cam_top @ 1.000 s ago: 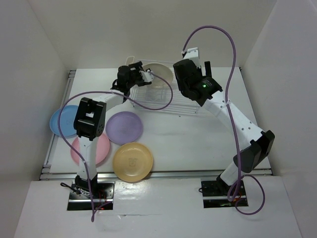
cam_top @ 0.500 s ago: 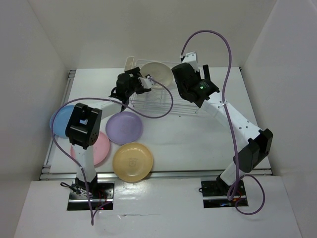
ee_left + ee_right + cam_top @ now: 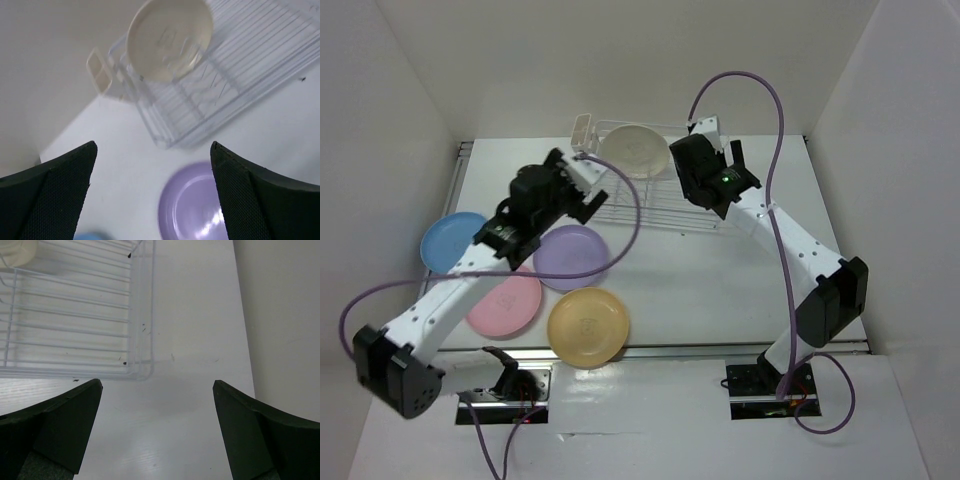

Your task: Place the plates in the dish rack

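On the desk [image 3: 720, 280], the dish rack [image 3: 655, 208] now carries its first load. The left arm has swung back from the rack toward the near left, and the left gripper [image 3: 585, 190] hangs spread wide and empty between the rack and the purple plate [image 3: 572, 257]. The right gripper [image 3: 157, 382], also released with nothing between its jaws, has stayed by the rack's right end.

The cream plate [image 3: 633, 150] stands free on edge, tilted, in the rack's far left end, just beside the cutlery holder [image 3: 583, 130]. We judge one plate of five loaded. The light blue plate [image 3: 448, 240], pink plate [image 3: 505, 303] and yellow-orange plate [image 3: 587, 325] lie flat on the desk with the purple one, which is nearest the left gripper and the likely next pick.
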`<state>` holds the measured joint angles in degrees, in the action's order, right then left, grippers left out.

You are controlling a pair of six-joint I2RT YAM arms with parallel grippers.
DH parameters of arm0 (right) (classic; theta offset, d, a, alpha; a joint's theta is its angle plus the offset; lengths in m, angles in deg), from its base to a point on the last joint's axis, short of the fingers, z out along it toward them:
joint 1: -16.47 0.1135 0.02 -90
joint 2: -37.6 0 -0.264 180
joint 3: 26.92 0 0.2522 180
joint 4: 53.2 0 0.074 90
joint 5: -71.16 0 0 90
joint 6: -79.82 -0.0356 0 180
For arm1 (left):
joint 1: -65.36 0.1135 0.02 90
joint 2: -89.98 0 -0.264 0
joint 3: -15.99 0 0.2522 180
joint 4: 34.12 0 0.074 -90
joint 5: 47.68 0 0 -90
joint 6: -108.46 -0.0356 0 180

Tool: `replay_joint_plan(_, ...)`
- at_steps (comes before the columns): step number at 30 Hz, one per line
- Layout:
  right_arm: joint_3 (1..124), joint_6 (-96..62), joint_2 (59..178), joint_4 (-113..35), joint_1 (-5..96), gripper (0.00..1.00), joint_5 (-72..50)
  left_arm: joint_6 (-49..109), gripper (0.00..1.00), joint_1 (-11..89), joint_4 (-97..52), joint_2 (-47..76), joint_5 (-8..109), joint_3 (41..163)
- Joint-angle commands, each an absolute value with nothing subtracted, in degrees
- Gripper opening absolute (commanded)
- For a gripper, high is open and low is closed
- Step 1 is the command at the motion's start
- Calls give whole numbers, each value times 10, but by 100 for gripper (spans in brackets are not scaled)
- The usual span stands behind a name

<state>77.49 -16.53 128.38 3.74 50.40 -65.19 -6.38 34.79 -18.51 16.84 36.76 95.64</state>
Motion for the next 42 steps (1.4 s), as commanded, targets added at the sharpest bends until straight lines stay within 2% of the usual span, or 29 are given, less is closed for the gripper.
replay_joint_plan(1,799,-184,1308,20,502,100,-624,106,99,424,-10,264,396,907)
replay_joint_plan(3,828,-197,1314,27,502,100,-604,128,99,488,30,296,417,874)
replay_joint_plan(6,841,-207,1319,35,502,100,-568,122,99,509,24,296,376,833)
replay_joint_plan(7,841,-207,1319,41,502,100,-568,106,94,526,19,287,376,823)
replay_joint_plan(9,841,-207,1319,41,502,100,-568,92,91,541,24,259,420,823)
replay_joint_plan(10,834,-207,1311,41,502,100,-568,83,93,558,30,240,483,823)
replay_joint_plan(13,818,-207,1290,41,502,100,-568,109,94,591,3,160,535,815)
replay_joint_plan(18,784,-207,1254,35,502,100,-581,146,87,725,9,0,720,919)
replay_joint_plan(22,752,-207,1229,35,502,100,-586,138,93,750,2,-76,724,972)
replay_joint_plan(27,746,-219,1224,41,502,100,-608,126,89,770,26,-149,786,1019)
replay_joint_plan(32,746,-224,1224,46,502,100,-613,116,87,752,37,-165,764,1019)
replay_joint_plan(37,751,-224,1224,51,502,100,-618,97,87,752,32,-165,691,988)
replay_joint_plan(42,751,-224,1224,46,502,100,-618,91,82,747,45,-190,664,994)
